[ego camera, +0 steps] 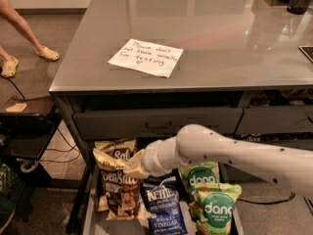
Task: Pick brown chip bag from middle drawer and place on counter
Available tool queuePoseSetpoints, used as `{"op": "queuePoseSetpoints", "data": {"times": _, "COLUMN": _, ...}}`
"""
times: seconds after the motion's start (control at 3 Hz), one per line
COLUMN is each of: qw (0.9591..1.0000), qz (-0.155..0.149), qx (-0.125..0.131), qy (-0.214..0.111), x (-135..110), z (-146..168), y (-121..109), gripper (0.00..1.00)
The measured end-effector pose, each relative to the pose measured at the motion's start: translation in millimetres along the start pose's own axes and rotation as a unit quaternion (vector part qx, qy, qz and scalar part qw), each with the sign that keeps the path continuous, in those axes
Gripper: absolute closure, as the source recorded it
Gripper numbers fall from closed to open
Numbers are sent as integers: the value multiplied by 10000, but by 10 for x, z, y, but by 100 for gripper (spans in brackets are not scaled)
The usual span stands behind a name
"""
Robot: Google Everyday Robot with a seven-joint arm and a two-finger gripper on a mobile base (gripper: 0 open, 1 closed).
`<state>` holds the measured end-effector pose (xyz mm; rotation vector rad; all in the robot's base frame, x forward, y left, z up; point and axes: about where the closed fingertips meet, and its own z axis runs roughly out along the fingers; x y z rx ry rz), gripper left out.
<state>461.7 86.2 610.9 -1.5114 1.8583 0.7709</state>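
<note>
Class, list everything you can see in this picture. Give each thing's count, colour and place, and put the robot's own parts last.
counter: one, glossy grey, fills the upper picture
paper note: one, white, handwritten, on the counter
upper drawer fronts: two, dark grey, under the counter edge
middle drawer: one, dark grey, open below
brown chip bags: two, brown, drawer's left side, one behind the other
blue Kettle bag: one seen, drawer's middle
green Dang bags: two, drawer's right side
yellow shoes: two, on a person's feet, floor top left
arm: one, white, reaching in from the right
gripper: one, cream, at the front brown bag's top
</note>
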Motion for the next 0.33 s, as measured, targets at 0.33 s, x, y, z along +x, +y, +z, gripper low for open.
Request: {"op": "queuePoseSetpoints", "data": {"times": 0.33, "qw": 9998, "qz": 108, "qx": 160, "qy": -73, "x": -212, "z": -396, "y": -88, "gripper": 100}}
